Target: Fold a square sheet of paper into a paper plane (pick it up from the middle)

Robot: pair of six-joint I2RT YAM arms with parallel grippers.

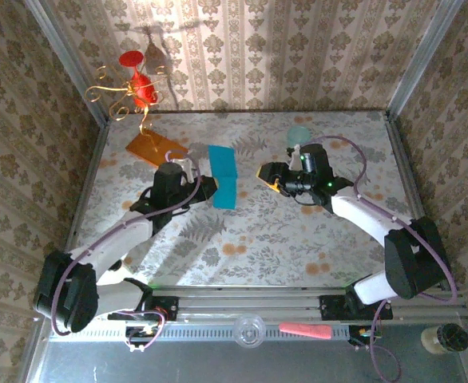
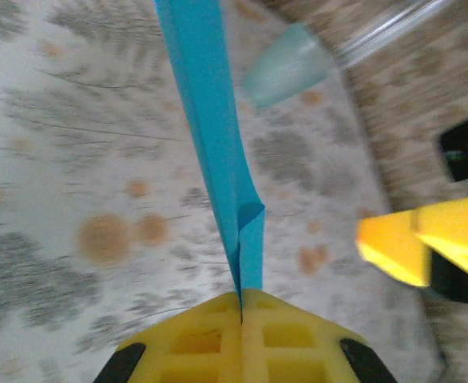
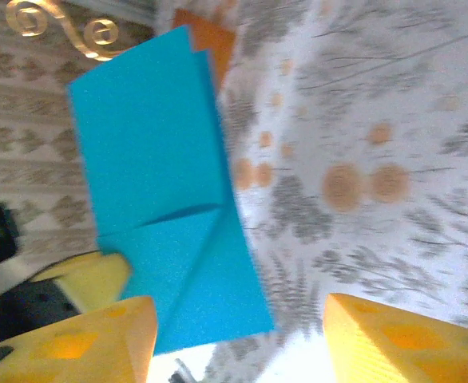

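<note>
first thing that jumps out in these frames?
The teal-blue folded paper stands out: it is lifted on edge over mid-table, pinched in the shut left gripper. The right gripper faces it from the right with its yellow fingers apart. Next comes the red-and-gold ornament in the far left corner, with an orange slab lying on the table just in front of it.

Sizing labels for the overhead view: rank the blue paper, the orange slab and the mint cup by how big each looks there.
1. The folded blue paper and the orange slab: too close to rank; the held paper may sit nearer the camera.
2. The mint cup, clearly smallest.
</note>
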